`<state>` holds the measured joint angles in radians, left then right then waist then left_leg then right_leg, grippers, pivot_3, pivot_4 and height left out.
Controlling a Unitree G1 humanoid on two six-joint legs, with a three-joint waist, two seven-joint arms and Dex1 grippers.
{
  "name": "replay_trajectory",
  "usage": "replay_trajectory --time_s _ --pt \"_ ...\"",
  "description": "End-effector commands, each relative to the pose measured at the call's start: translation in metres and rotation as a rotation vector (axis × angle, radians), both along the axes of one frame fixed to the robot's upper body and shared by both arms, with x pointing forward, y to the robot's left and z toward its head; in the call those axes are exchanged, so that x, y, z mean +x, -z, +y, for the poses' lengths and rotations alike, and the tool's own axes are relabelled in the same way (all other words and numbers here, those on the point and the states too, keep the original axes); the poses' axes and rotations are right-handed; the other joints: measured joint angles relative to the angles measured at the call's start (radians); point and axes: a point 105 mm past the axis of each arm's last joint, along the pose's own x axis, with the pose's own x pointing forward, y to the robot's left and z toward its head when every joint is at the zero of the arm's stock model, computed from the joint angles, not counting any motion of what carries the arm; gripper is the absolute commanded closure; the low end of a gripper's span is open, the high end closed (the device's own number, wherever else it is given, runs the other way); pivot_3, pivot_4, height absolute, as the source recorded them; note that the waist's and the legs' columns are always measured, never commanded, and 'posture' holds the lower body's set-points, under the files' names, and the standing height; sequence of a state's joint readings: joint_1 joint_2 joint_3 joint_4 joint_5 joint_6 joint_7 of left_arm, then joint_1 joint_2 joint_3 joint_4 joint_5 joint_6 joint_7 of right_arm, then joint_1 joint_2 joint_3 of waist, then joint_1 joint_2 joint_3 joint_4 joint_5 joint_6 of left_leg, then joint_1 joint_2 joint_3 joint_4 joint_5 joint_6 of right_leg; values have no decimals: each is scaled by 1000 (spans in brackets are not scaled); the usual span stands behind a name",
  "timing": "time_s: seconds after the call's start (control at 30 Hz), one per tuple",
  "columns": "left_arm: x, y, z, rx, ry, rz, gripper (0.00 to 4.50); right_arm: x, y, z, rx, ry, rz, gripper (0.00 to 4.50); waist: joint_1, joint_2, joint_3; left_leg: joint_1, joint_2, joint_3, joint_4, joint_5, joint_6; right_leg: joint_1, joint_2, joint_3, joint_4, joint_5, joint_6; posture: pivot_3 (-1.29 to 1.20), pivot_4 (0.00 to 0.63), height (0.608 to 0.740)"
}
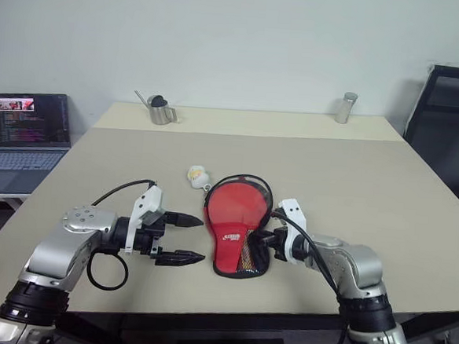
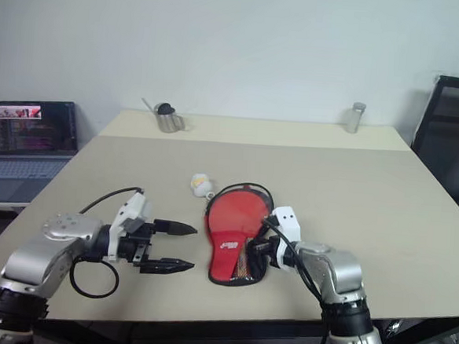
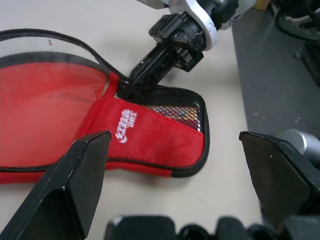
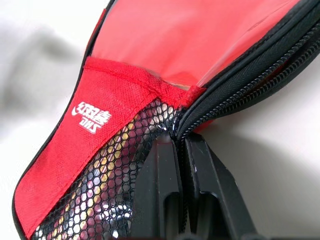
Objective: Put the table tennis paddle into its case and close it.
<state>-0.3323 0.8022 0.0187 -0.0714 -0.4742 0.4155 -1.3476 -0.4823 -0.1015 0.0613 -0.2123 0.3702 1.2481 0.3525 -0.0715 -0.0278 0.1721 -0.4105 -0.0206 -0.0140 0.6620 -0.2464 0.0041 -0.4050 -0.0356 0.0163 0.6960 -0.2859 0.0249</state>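
1. The risk I see: the right gripper [image 3: 131, 86] pinches the zipper edge of the case [image 1: 237, 235] at the narrow handle end. If it pulls sideways, the whole soft case may slide on the table [image 1: 354, 196] instead of closing, because nothing else pins it down.
2. A 2nd risk: the black mesh pocket [image 4: 95, 200] lies just beside the fingertips, so the mesh could catch in the zipper or between the fingers.
3. A 3rd risk: the left gripper [image 1: 184, 237] is near the case but apart from it. If it comes in too low, it may push the case toward the right one.
4. The right gripper's fingers [image 4: 160, 200] are pressed together on the black zipper edge, with almost no gap.
5. The left gripper's fingers stand wide apart and hold nothing; they point toward the case.
6. The case lies open on the table between both grippers, red side up. I cannot tell for sure whether the red round area is the table tennis paddle or only lining; something coloured shows behind the mesh.
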Motion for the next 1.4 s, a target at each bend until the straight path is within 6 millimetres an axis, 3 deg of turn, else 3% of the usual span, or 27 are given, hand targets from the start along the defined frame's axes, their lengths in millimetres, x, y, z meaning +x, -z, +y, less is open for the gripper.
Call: replay_trajectory --time_s 0.03,0.47,0.9,1.4 --pt "-10 -15 1 -6 53 -32 0 -23 -7 11 35 -46 11 4486 6 0 0 0 0 0 0 0 0 0 0 0 0 0 0 0 150 740" --pt "-11 -26 5 23 138 -27 0 -40 -1 0 18 0 52 4486 21 0 0 0 -1 0 0 0 0 1 0 -1 -2 0 0 0 150 740" --pt "-9 -28 5 24 141 -38 0 -59 8 3 45 31 109 4486 22 0 0 -3 -1 -1 -1 0 0 0 0 -2 -6 0 0 0 150 740" --pt "-5 -24 1 30 152 -40 0 -57 8 -7 12 41 100 4486 24 0 0 -4 -1 -2 -1 0 0 1 0 -3 -8 0 0 0 150 740"
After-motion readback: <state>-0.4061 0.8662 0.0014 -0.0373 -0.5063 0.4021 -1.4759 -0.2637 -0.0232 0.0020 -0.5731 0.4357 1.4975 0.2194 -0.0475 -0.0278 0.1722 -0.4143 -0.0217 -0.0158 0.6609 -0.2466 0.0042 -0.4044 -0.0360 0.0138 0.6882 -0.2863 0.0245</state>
